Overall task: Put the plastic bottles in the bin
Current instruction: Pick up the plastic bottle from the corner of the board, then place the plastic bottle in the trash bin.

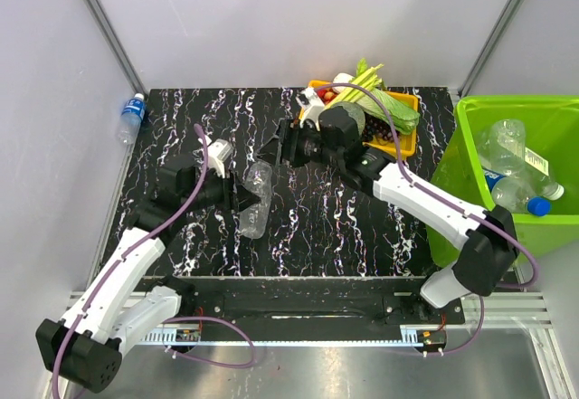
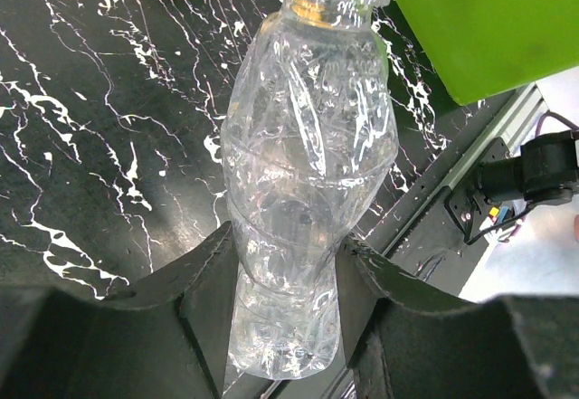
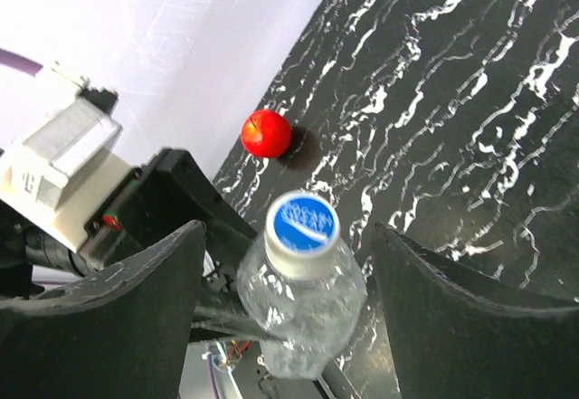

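Judged mid-handover: bottle (image 2: 308,164) clamped in left fingers (image 2: 204,299), right fingers (image 3: 136,299) wide astride cap (image 3: 303,223); needs right closure, left release, carry to 3 o'clock bin (image 1: 450,202).

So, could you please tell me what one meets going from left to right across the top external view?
Blue-labelled bottle at the far left → crumpled clear bottle → yellow tray of produce → green bin with more bottles inside.

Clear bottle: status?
Left gripper shut on clear bottle. Right gripper open, straddling its cap end. Bin at right, other bottles inside. Right arm spans between bottle and bin.
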Available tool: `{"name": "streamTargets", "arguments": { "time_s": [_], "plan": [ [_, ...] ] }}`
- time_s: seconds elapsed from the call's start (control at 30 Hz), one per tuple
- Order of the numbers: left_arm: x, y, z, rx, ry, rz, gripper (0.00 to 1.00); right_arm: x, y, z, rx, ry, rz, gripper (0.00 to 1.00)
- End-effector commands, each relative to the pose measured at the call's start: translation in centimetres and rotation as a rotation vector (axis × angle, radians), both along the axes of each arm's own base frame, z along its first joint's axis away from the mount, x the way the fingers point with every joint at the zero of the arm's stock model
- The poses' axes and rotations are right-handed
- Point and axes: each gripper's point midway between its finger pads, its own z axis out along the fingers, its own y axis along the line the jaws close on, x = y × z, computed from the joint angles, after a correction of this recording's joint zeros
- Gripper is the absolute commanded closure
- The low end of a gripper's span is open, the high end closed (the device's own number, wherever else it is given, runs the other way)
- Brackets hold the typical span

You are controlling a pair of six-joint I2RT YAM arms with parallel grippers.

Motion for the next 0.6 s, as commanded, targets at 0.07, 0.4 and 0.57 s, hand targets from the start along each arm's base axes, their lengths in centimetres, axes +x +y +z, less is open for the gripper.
{"name": "streamTargets", "arguments": {
  "time_s": [0.07,0.4,0.57],
  "plan": [
    [-0.5,-0.7,1.8,-0.035,-0.088,-0.051,0.66,0.9,3.1,3.5,0.093,-0.064,0.017,0.27],
    [0.0,0.0,1.7,-0.011,-0.101,0.01,0.64,0.6,2.9,-0.1,0.051,0.007,-0.047,0.33],
    [0.2,0.1,1.7,-0.006,-0.095,0.021,0.6,0.2,3.0,-1.0,0.051,0.024,-0.03,0.69]
  ]
}}
